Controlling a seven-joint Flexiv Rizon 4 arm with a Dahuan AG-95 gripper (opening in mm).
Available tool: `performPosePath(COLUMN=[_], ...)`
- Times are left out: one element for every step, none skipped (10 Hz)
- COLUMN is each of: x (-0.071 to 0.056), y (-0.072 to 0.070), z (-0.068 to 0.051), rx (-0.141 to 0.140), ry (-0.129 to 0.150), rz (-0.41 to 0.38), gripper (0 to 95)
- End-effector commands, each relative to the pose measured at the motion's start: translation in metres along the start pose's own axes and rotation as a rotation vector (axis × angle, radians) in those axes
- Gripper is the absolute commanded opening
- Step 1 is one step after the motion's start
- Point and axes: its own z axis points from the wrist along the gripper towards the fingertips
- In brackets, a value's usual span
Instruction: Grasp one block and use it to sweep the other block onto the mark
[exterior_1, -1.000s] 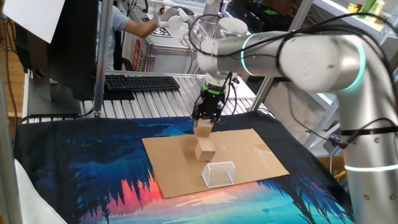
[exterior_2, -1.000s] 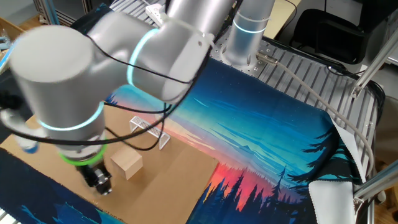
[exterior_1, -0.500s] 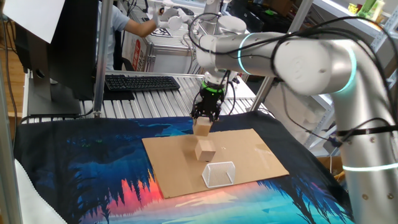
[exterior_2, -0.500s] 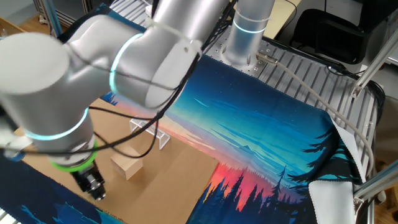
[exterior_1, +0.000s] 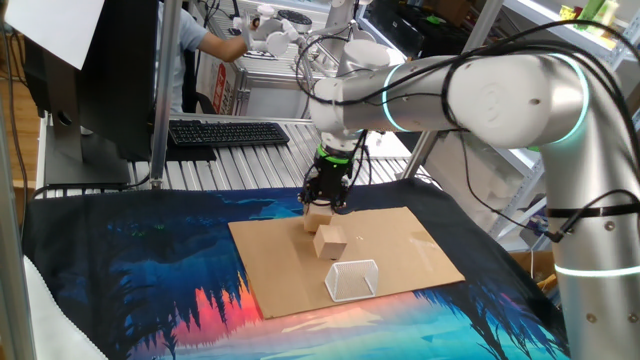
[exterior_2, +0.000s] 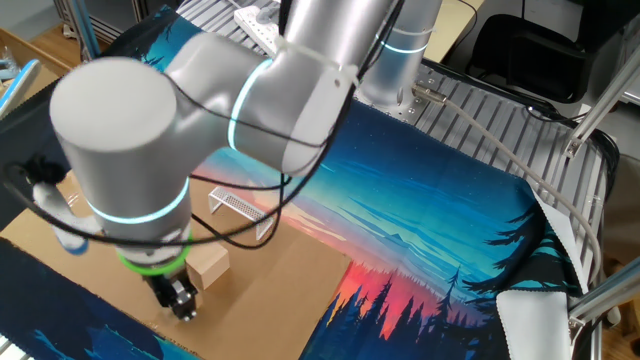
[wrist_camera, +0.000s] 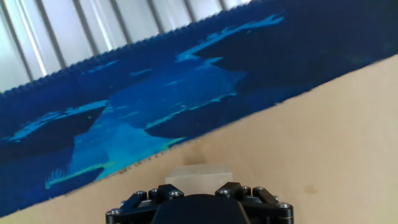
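gripper: we see the gripper (exterior_1: 321, 203) pointing down over the far left part of the cardboard sheet (exterior_1: 400, 245); its fingers are pinching the held block (exterior_1: 318, 218), a pale wooden block; in the other fixed view the gripper (exterior_2: 181, 303) is low over the sheet, but there we cannot make out the held block
held block: in the hand view a pale block (wrist_camera: 198, 174) shows just above the black gripper body (wrist_camera: 199, 200), close to the edge where the cardboard meets the blue cloth; we cannot tell if it touches the sheet
other block: the second block (exterior_1: 330, 242) lies on the cardboard sheet, just beside the held block and nearer to the camera in one fixed view; in the other fixed view this block (exterior_2: 208, 267) sits just beside the gripper
mark: we cannot find the small dark dot with certainty in any view
clear box: a see-through box with white edges (exterior_1: 352, 280) stands on the sheet, near the second block, on the side away from the gripper; in the other fixed view the box (exterior_2: 240, 212) is partly behind the cables of the arm
cardboard sheet: it lies flat on a blue and red printed cloth (exterior_1: 130, 270)
arm: the grey arm (exterior_1: 500, 90) reaches from the right in one fixed view and has a lit cyan ring
background: a black keyboard (exterior_1: 228, 132) rests on the metal table behind the cloth
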Motion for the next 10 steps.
performPosePath(x=[0.013, 0.015, 0.017, 0.019, 0.021, 0.021, 0.018, 0.009, 0.003, -0.002], y=[0.0, 0.001, 0.001, 0.002, 0.002, 0.002, 0.002, 0.001, -0.001, -0.003], z=[0.003, 0.004, 0.005, 0.006, 0.007, 0.008, 0.007, 0.003, -0.001, -0.003], rx=[0.004, 0.005, 0.006, 0.005, 0.005, 0.002, -0.003, -0.02, -0.033, -0.029], ry=[-0.01, -0.008, -0.004, -0.003, -0.004, -0.012, -0.019, -0.028, -0.03, -0.036], rz=[-0.003, -0.005, -0.005, -0.005, -0.003, 0.002, 0.013, 0.051, 0.07, 0.072], gripper=[0.0, 0.0, 0.0, 0.0, 0.0, 0.0, 0.0, 0.0, 0.0, 0.0])
